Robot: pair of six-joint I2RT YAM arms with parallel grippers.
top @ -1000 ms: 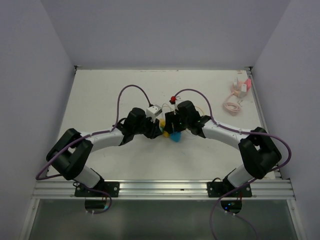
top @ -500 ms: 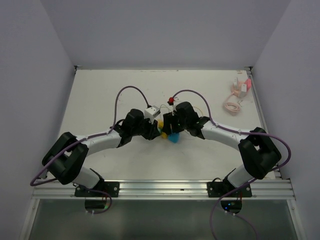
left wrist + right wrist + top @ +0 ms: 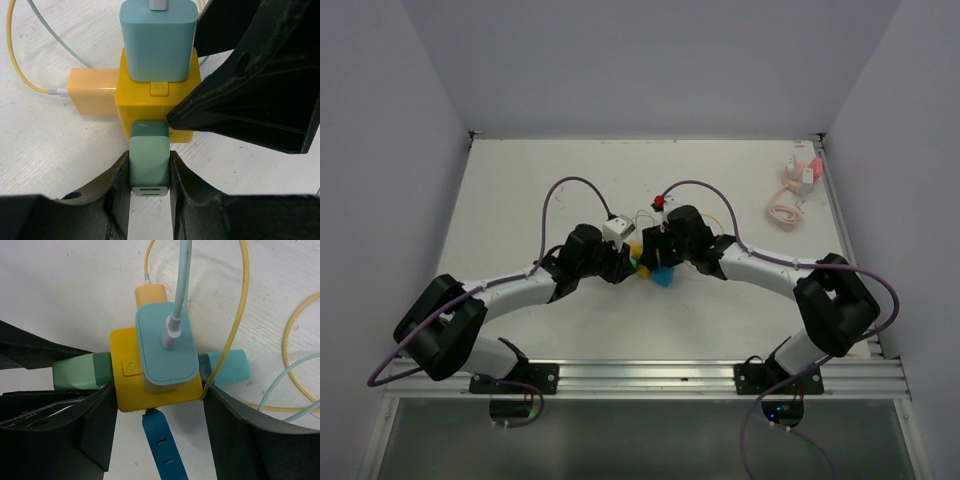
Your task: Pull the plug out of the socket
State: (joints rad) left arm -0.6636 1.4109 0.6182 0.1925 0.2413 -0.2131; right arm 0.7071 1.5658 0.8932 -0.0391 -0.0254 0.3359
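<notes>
The socket is a yellow cube (image 3: 150,107) with plugs on several sides. A green plug (image 3: 148,165) sits in its near side, and my left gripper (image 3: 148,172) is shut on that plug, one finger on each flank. A light blue adapter (image 3: 157,40) sits on top. In the right wrist view my right gripper (image 3: 157,405) is shut on the yellow cube (image 3: 130,390), its fingers against the cube's lower corners, with the green plug (image 3: 80,372) still against the cube's left side. From above, both grippers meet at the cube (image 3: 640,262) mid-table.
Also on the cube are an orange plug (image 3: 149,295), a teal plug (image 3: 227,367) and a dark blue plug (image 3: 162,445). Yellow and pale blue cables (image 3: 240,315) loop behind. A pink charger with a coiled cable (image 3: 798,177) lies at the back right, and a small red item (image 3: 658,202) sits on the right gripper.
Both grippers and the cube cluster have shifted slightly left. The left arm has folded back. Both grips are the same.
</notes>
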